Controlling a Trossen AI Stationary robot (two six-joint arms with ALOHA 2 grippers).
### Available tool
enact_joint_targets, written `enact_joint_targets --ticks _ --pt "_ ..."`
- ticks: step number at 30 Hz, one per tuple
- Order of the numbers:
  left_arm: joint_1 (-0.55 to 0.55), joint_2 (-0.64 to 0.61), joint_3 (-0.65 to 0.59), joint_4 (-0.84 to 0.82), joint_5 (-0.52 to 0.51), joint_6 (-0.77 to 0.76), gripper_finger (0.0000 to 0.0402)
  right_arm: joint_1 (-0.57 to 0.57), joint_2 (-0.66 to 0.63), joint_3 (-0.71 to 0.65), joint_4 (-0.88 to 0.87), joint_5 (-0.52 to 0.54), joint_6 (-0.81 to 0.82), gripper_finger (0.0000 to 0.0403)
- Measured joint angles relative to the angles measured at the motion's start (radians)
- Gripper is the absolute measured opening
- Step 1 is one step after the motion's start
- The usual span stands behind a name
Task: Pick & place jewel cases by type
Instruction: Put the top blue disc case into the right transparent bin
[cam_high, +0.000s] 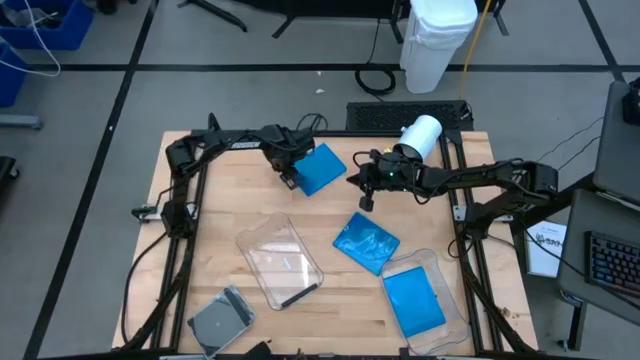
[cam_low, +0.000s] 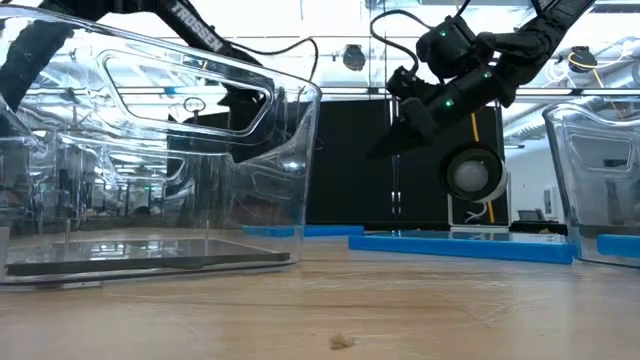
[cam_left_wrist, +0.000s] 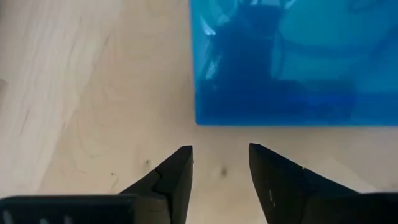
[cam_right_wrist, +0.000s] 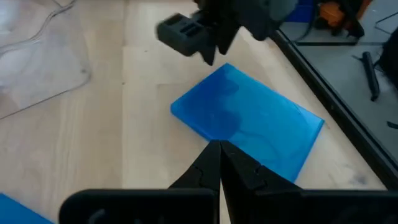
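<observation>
A bright blue jewel case (cam_high: 322, 168) (cam_left_wrist: 292, 62) (cam_right_wrist: 249, 121) lies flat on the wooden table near its far edge. My left gripper (cam_high: 289, 180) (cam_left_wrist: 221, 155) points down just left of it, open, with bare wood between its fingers and the case's edge a little beyond them. My right gripper (cam_high: 365, 202) (cam_right_wrist: 219, 152) (cam_low: 385, 148) hangs shut in the air to the right of the same case, clear of the table. A second blue jewel case (cam_high: 366, 242) lies flat mid-table. A third (cam_high: 413, 303) lies in the right clear tub (cam_high: 445, 285).
A clear tub (cam_high: 262, 228) stands left of centre with a dark flat thing on its floor. A grey jewel case (cam_high: 222, 318) lies at the near left corner. A white roll (cam_high: 420, 135) lies at the far edge behind the right arm. Bare wood shows between the tubs.
</observation>
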Motion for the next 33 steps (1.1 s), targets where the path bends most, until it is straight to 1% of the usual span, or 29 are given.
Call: enact_joint_targets --ticks 2,6,7,9,12,14,18,19,21,24,26,27,31,33 --pt "0.011 0.016 0.0 0.019 0.0 -0.01 0.0153 -0.007 0.0 0.0 -0.006 0.029 -0.016 0.0" --pt "0.028 0.04 0.001 0.068 -0.001 -0.011 0.0142 -0.032 0.0 0.0 -0.008 0.158 -0.019 0.0" --pt "0.033 0.042 0.001 0.079 -0.001 -0.011 0.0139 -0.044 0.0 0.0 -0.008 0.161 -0.017 0.0" --pt "0.041 0.044 0.001 0.116 -0.011 -0.011 0.0135 -0.067 0.004 0.0 -0.007 0.144 0.006 0.0" --pt "0.052 0.045 0.0 0.172 -0.059 0.0 0.0134 -0.1 0.029 0.0 0.0 0.077 0.037 0.0" --pt "0.059 0.047 0.0 0.209 -0.079 0.003 0.0135 -0.122 0.058 0.0 0.015 0.015 0.051 0.0" --pt "0.067 0.048 0.0 0.272 -0.075 0.005 0.0142 -0.155 0.132 0.001 0.073 -0.122 0.069 0.0" --pt "0.068 0.048 0.0 0.285 -0.073 0.005 0.0143 -0.16 0.15 0.009 0.079 -0.142 0.069 0.0" --pt "0.067 0.048 0.0 0.3 -0.072 0.006 0.0145 -0.168 0.183 0.041 0.075 -0.161 0.076 0.0" --pt "0.066 0.048 0.0 0.302 -0.07 0.007 0.0145 -0.179 0.234 0.13 -0.009 -0.16 0.078 0.0" --pt "0.066 0.048 0.0 0.301 -0.064 0.007 0.0145 -0.184 0.27 0.203 -0.1 -0.15 0.066 0.0" --pt "0.066 0.048 0.0 0.298 -0.052 0.007 0.0145 -0.185 0.288 0.243 -0.155 -0.126 0.062 0.0" --pt "0.066 0.048 0.0 0.279 0.042 0.006 0.0145 -0.189 0.342 0.371 -0.342 0.045 0.044 0.0" --pt "0.063 0.047 0.0 0.269 0.085 0.006 0.0145 -0.194 0.366 0.41 -0.391 0.106 0.049 0.0"
